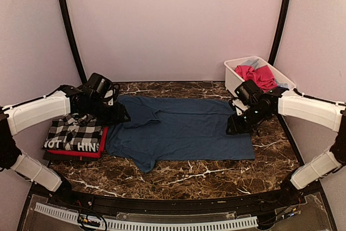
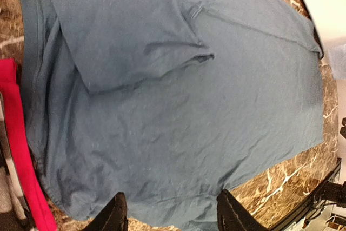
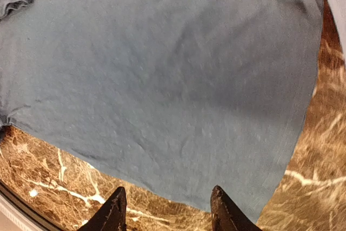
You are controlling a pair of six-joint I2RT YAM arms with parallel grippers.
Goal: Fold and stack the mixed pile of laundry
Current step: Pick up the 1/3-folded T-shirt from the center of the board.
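A navy blue tee (image 1: 181, 131) lies spread flat on the marble table, one sleeve folded in at its far left; it fills the left wrist view (image 2: 162, 96) and the right wrist view (image 3: 162, 79). My left gripper (image 1: 120, 113) hovers open and empty over the tee's left edge (image 2: 170, 215). My right gripper (image 1: 233, 127) hovers open and empty over the tee's right hem (image 3: 165, 212). At the left a folded black-and-white checked garment (image 1: 75, 133) with white lettering lies on a folded red tee (image 1: 95, 151). Pink and light blue pieces (image 1: 257, 74) sit in the tub.
A white rectangular plastic tub (image 1: 231, 75) stands at the back right, close behind my right arm. The brown marble table (image 1: 205, 174) shows bare in front of the tee. A black curved rail runs along the near edge.
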